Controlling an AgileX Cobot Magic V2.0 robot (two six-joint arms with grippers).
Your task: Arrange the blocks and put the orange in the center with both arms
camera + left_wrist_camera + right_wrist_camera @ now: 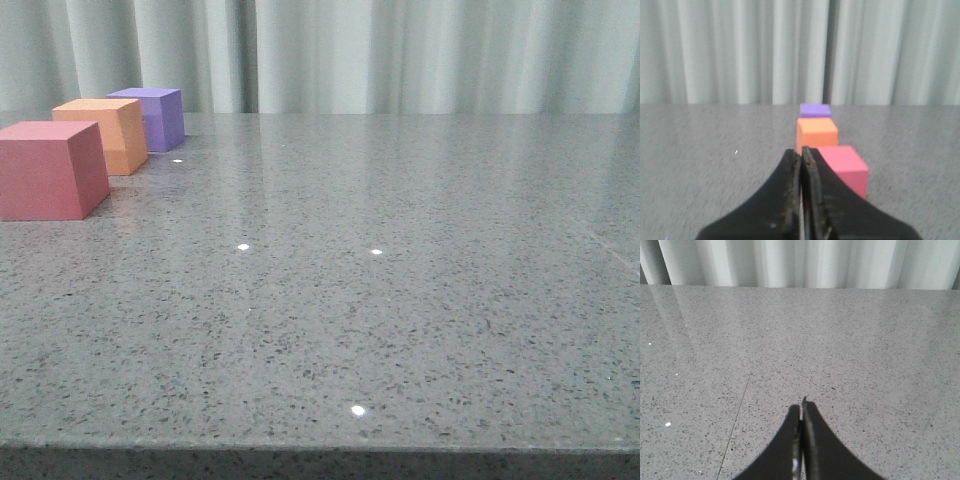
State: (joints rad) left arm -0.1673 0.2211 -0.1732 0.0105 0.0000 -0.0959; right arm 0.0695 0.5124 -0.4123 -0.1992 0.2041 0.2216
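Observation:
Three cubes stand in a row at the table's left, running away from me. The red-pink cube [52, 168] is nearest, the orange cube [104, 133] sits in the middle, and the purple cube [152, 117] is farthest. In the left wrist view the same row shows: red-pink [845, 165], orange [817, 133], purple [815, 110]. My left gripper [801, 151] is shut with nothing in it, a little short of the red-pink cube. My right gripper [802, 407] is shut and empty over bare table. Neither gripper shows in the front view.
The grey speckled table [380, 300] stretches wide to the right of the cubes. A pale curtain [400, 50] hangs behind its far edge. A thin seam [737, 415] runs across the tabletop in the right wrist view.

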